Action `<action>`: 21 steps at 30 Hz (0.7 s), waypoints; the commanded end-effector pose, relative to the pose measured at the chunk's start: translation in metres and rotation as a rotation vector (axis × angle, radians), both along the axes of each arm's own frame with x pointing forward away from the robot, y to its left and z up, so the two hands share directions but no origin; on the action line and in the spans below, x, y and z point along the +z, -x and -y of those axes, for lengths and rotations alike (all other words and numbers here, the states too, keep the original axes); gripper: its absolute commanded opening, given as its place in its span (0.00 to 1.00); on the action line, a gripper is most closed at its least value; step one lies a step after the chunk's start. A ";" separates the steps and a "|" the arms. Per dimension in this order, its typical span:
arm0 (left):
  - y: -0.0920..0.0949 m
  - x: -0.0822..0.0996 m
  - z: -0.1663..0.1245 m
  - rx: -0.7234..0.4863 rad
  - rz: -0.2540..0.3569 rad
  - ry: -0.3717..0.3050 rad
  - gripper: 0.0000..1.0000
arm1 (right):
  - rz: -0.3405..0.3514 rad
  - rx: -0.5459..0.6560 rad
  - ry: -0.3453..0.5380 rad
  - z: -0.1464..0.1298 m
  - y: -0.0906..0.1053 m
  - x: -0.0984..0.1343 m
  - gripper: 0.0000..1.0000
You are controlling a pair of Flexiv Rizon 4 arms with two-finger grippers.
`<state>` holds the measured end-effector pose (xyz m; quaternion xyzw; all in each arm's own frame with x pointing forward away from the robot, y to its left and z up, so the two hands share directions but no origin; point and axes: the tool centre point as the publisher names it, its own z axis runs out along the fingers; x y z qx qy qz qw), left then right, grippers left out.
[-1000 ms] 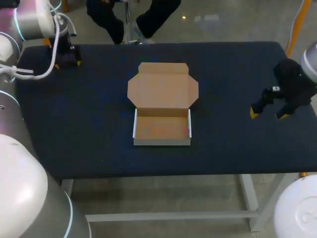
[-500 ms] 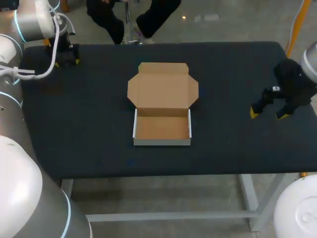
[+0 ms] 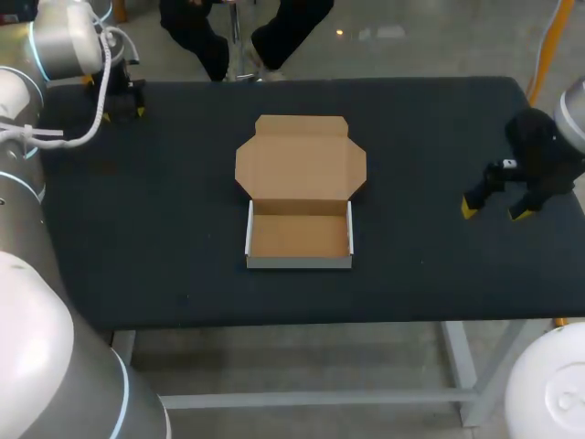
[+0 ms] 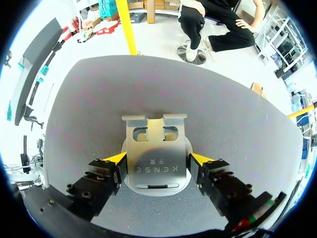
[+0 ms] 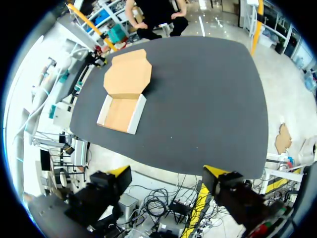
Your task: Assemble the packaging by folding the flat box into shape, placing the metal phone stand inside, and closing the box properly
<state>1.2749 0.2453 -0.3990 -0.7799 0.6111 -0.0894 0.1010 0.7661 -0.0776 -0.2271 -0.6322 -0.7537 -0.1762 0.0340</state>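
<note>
The cardboard box (image 3: 300,236) stands folded into a tray at the table's middle, its lid (image 3: 300,165) lying flat open behind it. Nothing is inside it. My left gripper (image 3: 122,114) hangs over the far left corner and hides the stand in the head view. In the left wrist view the grey metal phone stand (image 4: 156,144) lies on the table between the fingers of my left gripper (image 4: 158,158). The yellow tips have closed on its two sides. My right gripper (image 3: 494,212) is open and empty near the table's right edge, and from it the box (image 5: 121,114) lies to the left.
The dark table top (image 3: 430,137) stretches bare between the box and each gripper. Its far edge runs just behind my left gripper, and its right edge is close to my right gripper.
My left gripper has shifted slightly toward the far left corner. The box and the right arm have not moved.
</note>
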 end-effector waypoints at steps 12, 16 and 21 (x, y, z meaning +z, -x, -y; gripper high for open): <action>-0.003 -0.001 0.000 0.000 -0.105 0.038 0.00 | -0.004 0.001 0.002 0.000 0.001 0.002 1.00; 0.009 0.011 0.004 -0.008 -0.079 0.039 0.00 | -0.004 0.001 0.002 0.000 0.001 0.002 1.00; 0.032 0.029 0.010 -0.029 -0.049 0.039 0.00 | -0.004 0.001 0.002 0.000 0.001 0.002 1.00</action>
